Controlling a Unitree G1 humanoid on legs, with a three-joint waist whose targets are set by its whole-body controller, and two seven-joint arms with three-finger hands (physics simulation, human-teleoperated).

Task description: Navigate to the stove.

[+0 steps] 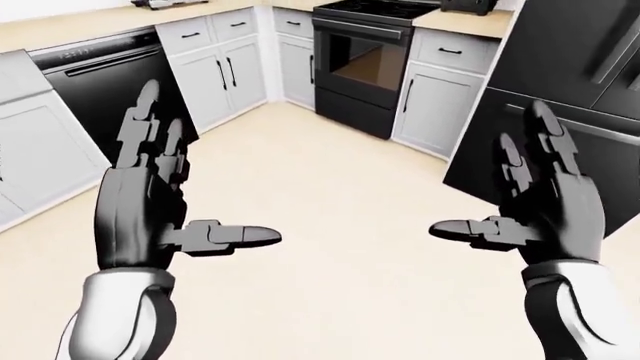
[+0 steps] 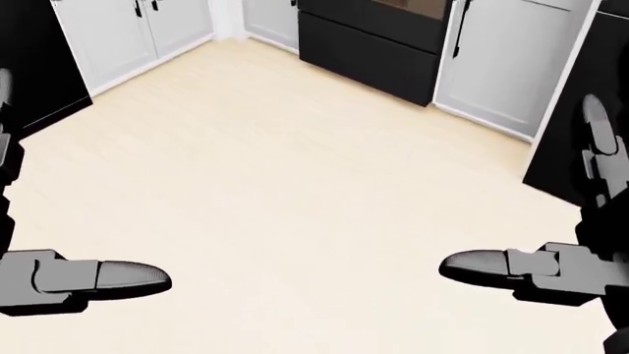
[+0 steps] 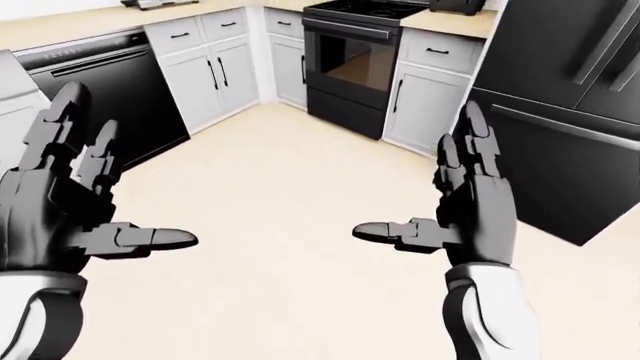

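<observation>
The black stove [image 1: 362, 64], with a glass oven door and a dark cooktop, stands at the top middle of the left-eye view between white cabinets. In the head view only its lower door [image 2: 378, 44] shows at the top edge. Both hands are raised with flat palms and spread fingers over the pale floor. My left hand [image 1: 150, 202] is open and holds nothing. Likewise my right hand [image 1: 540, 202] is open and empty. A wide stretch of floor lies between the hands and the stove.
A black dishwasher [image 1: 110, 86] sits in the left cabinet run under a beige counter [image 1: 70, 26]. A tall black fridge [image 1: 570, 112] stands on the right. White cabinets [image 1: 438, 97] flank the stove. Light wood floor [image 1: 330, 225] spreads through the middle.
</observation>
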